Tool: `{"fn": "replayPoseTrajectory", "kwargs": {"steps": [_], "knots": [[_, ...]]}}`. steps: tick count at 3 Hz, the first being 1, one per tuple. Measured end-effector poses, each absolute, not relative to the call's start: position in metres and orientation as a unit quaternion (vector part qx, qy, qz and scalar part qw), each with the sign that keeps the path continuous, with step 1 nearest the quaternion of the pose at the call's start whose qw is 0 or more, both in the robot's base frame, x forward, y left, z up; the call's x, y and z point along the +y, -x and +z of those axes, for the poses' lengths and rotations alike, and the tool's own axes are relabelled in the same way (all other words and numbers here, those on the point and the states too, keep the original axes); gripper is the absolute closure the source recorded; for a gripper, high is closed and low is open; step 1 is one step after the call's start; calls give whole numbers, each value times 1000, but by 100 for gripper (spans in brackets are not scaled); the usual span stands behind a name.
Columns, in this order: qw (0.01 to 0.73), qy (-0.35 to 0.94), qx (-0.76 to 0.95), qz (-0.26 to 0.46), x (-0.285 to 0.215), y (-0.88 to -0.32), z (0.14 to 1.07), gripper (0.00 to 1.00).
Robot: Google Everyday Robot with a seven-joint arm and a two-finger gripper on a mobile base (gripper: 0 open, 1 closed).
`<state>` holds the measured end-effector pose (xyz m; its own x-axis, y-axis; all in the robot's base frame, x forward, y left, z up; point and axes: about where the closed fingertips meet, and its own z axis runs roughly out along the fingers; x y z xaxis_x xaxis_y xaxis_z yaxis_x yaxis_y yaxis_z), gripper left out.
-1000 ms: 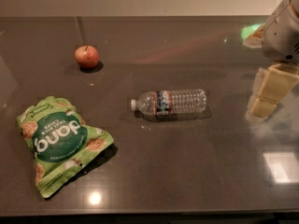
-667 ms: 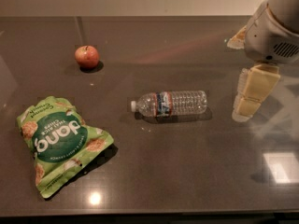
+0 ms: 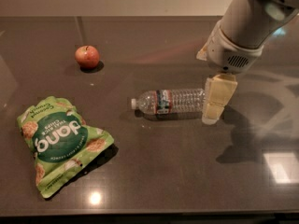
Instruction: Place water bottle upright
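The water bottle (image 3: 170, 101) lies on its side in the middle of the dark table (image 3: 163, 171). It is clear and ribbed, with its white cap pointing left and a red, white and blue label band near the cap end. My gripper (image 3: 216, 101) hangs from the arm at the upper right, with its cream-coloured fingers (image 3: 218, 94) right at the bottle's base end, overlapping it in the view.
A red apple (image 3: 87, 56) sits at the back left. A green chip bag (image 3: 61, 143) lies flat at the front left. The table's front edge runs along the bottom of the view.
The arm and gripper have moved left from the right edge of the view toward the bottle's base end. The bottle, apple and bag have not moved.
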<state>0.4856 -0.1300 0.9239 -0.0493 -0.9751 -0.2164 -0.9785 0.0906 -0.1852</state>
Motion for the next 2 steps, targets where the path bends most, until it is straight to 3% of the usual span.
{"fn": "replayPoseTrajectory", "kwargs": {"steps": [2], "knots": [[135, 684, 716, 23, -111, -517, 887, 0]]}}
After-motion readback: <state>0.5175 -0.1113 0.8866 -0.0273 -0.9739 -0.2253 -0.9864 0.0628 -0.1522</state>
